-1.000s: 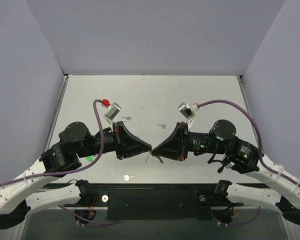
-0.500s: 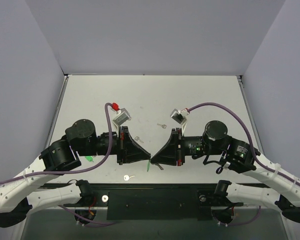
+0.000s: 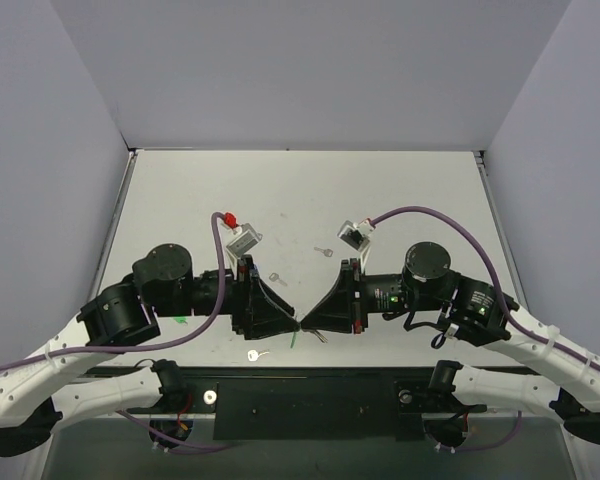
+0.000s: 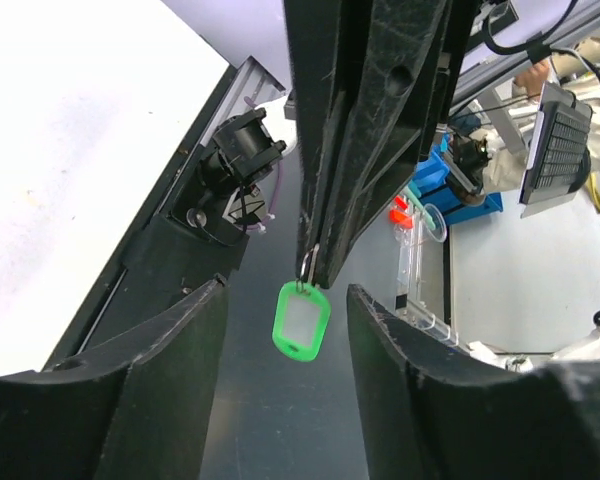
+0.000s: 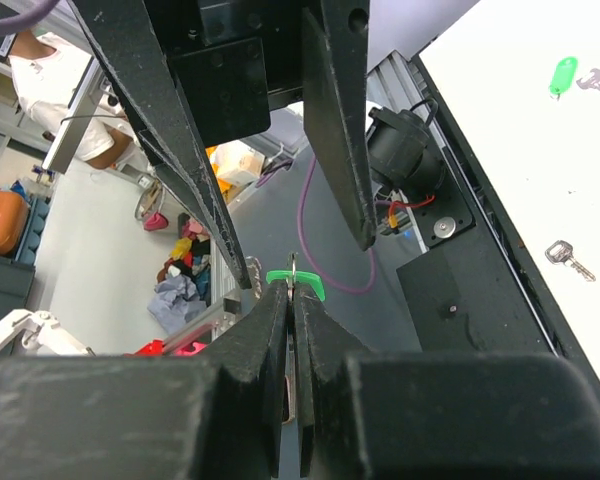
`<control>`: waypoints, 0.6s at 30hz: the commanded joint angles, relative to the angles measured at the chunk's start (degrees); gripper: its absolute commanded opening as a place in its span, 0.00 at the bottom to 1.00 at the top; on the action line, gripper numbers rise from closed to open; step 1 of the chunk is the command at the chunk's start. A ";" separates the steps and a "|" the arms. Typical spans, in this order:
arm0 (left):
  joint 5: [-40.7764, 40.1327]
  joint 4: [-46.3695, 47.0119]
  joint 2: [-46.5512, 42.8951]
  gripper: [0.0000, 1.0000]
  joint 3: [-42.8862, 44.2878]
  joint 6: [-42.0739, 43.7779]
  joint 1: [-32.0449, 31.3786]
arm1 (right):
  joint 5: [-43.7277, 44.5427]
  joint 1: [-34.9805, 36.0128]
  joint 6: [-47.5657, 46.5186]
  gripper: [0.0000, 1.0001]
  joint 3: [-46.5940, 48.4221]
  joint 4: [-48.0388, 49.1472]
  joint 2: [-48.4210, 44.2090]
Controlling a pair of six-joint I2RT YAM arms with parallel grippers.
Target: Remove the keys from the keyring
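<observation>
Green keyring (image 4: 302, 320), a sliver from above, hangs pinched by right gripper (image 5: 293, 290); left gripper (image 4: 285, 292) gapes.

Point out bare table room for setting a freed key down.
Free: the far half of the white table. Crowded: its near strip, where the left gripper and right gripper meet, with small silver metal keys lying loose around them.

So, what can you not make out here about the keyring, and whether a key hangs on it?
- Top external: the keyring is only a green sliver, because its flat tag is seen edge-on.
- Left wrist: the keyring's metal ring is partly hidden between the right gripper's fingers, so what else hangs on it cannot be told.
- Right wrist: its own fingers hide most of the keyring.
</observation>
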 commanded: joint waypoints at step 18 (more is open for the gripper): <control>-9.84 22.86 -8.86 0.50 -13.13 -11.64 -0.27 | 3.81 1.15 2.41 0.00 -0.83 5.36 -2.38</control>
